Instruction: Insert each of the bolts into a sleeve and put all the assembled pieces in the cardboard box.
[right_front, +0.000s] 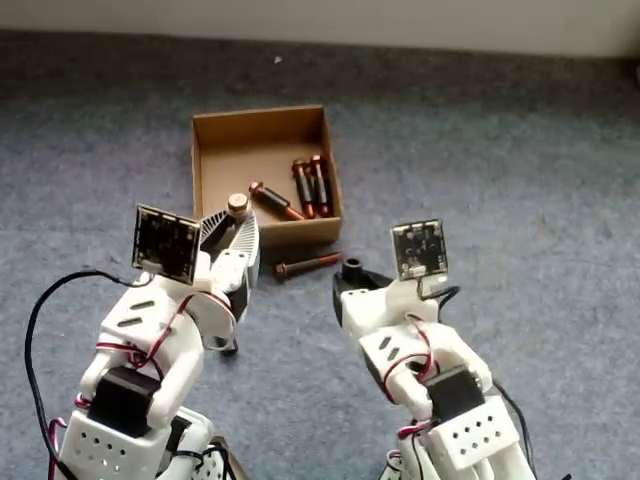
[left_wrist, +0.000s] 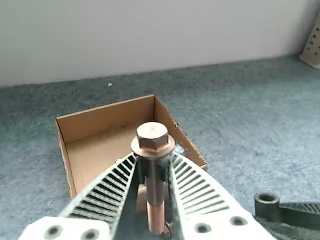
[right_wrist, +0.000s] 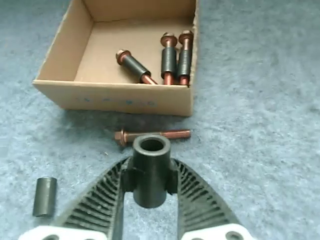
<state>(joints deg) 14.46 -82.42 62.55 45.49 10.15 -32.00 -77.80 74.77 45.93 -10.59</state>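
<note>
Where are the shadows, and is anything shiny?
Left wrist view: the held bolt has a pale sheen on its copper head. Right wrist view: thin, soft shadows lie on the carpet under the loose bolt and along the front of the cardboard box. High view: the light is soft and even, with no hard glare.

Two white arms with black motors and thin wires

The left arm (right_front: 150, 330) and the right arm (right_front: 395, 350) have white plastic shells, black motor blocks (right_front: 125, 398) and thin red wires (right_front: 418, 352) between the joints. A black cable (right_front: 33, 330) makes a loop beside the left one. Each wrist carries a small dark circuit board (right_front: 167, 243). The left gripper (right_front: 238, 222) has white ribbed fingers (left_wrist: 112, 185) with round screws (left_wrist: 202, 228) at their roots, and the right gripper (right_front: 352, 272) has black ribbed ones. The near bases (right_front: 100, 448) are dotted with small holes.
</note>
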